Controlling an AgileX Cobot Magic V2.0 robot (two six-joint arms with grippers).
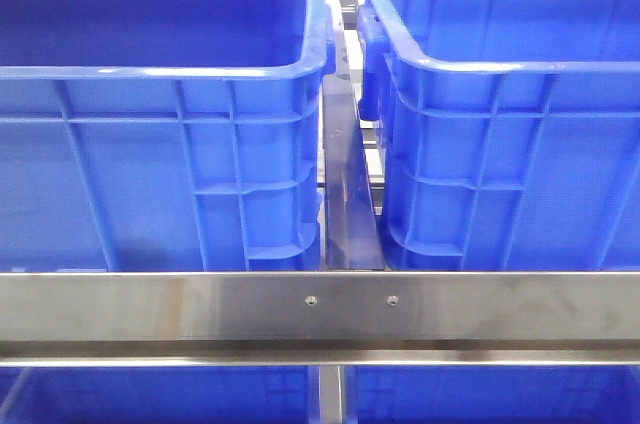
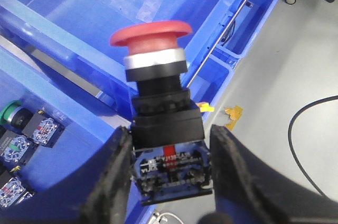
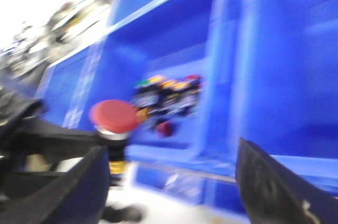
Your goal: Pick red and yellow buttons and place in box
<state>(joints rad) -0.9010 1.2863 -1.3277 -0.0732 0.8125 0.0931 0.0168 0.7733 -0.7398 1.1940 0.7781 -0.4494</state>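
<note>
From the front we see two big blue crates, the left crate (image 1: 160, 114) and the right crate (image 1: 510, 134), standing side by side behind a steel rail (image 1: 320, 304), with a dark gap between them; what they hold is hidden from this angle, and neither arm shows here.

In the left wrist view our left hand (image 2: 170, 168) pinches a red mushroom button (image 2: 150, 34) by its black body, cap up, above a blue bin wall. Beside it a smaller bin (image 2: 37, 145) holds more switches, one with a green cap (image 2: 10, 112).

The right wrist view is blurred. Our right hand (image 3: 169, 182) is spread wide and grips nothing. Beyond it a blue tray (image 3: 169, 150) holds a cluster of buttons (image 3: 166, 94) with yellow, red and green caps, and the red button appears there too, held by the other arm.
</note>
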